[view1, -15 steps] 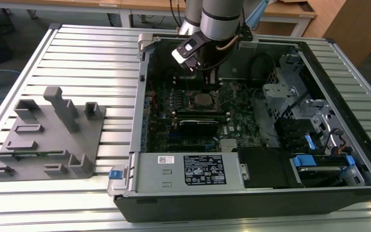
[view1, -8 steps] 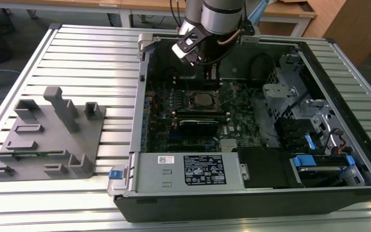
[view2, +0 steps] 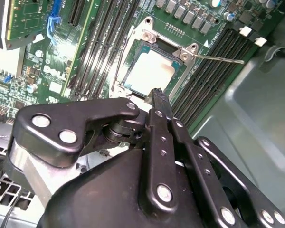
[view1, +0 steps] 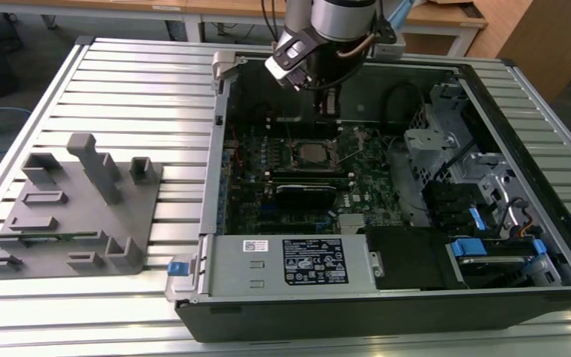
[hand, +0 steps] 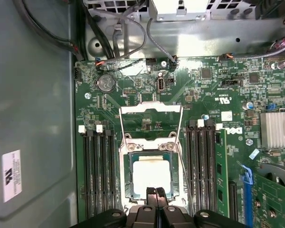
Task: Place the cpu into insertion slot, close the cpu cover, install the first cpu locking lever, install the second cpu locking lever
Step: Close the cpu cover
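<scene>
Exterior view, slatted metal table (view1: 127,89), wooden desks (view1: 454,16) behind, claw (view1: 327,111) near cpu (view1: 315,154)

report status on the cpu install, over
gripper shut, tips at the socket's edge. cpu seated in insertion slot. cpu cover open, tipped back. nothing seen over the socket.

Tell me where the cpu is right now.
In the first wrist view the cpu lies in the insertion slot, between the black memory slots, near the tool.
</scene>
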`<state>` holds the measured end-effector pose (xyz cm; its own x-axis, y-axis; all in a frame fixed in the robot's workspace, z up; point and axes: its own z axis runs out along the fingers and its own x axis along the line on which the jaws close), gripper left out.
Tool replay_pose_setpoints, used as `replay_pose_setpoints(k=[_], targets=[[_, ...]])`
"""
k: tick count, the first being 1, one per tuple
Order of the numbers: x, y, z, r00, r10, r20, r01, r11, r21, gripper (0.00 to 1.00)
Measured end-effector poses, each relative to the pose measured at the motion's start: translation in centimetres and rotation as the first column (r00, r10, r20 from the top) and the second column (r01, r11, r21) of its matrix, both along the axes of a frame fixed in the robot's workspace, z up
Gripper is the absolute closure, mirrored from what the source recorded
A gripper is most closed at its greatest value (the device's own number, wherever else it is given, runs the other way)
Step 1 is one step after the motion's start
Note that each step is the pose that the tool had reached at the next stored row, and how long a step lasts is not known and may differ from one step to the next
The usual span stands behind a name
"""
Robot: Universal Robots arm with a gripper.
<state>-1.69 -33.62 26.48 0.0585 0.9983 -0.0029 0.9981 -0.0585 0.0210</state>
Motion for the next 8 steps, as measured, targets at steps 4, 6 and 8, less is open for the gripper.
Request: replay_pose_setpoints(k=[4, 6, 8], targets=[[0.0, 0.0, 0.32, 1.0, 0.0, -0.0005, 0.0, 1.0, 0.0002, 0.89], [0.0, 0.0, 0.33, 1.0, 0.0, -0.0007, 0.0, 1.0, 0.0, 0.89], [0.0, 0.0, 0.33, 1.0, 0.0, -0.0007, 0.0, 1.0, 0.0, 0.89]])
